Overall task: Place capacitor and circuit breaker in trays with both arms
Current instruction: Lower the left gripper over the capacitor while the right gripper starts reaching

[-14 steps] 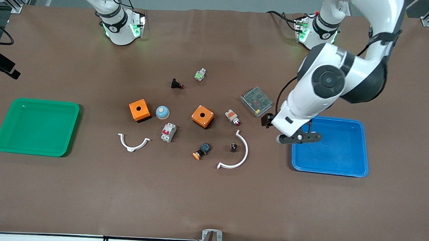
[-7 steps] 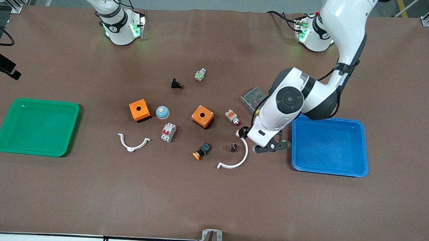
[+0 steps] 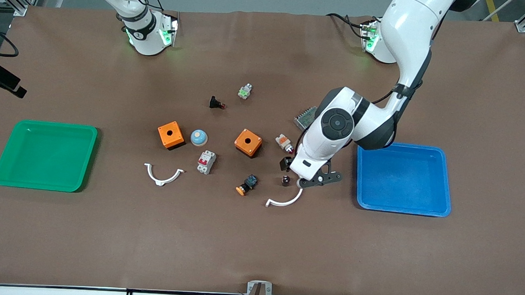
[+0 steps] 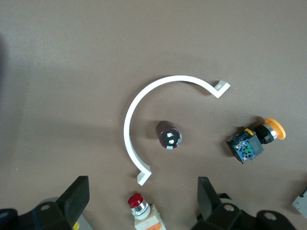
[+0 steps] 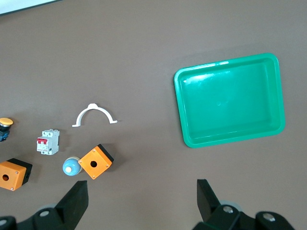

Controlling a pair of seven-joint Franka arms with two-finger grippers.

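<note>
Left arm swung off the blue tray (image 3: 403, 179) toward frame centre; left gripper (image 3: 297, 174) now comes down toward the capacitor, still well above the bench. Fingers (image 4: 76, 196) spread wide, nothing between them. Capacitor stands on the bench (image 3: 258, 245) inside the curve of the large white arc clip (image 3: 286, 201), right of centre in the front view. In the left wrist view it sits mid-frame (image 4: 169, 135), silvery end up, fingers not touching it. Circuit breaker (image 3: 206, 162) lies left of centre, below the blue dome button (image 3: 198, 137), well apart from both grippers. Right arm waits at its base, upper left; right gripper (image 5: 141, 199) shows at the left edge of the front view, fingers wide open, empty, high above the bench near the green tray (image 5: 230, 105).
</note>
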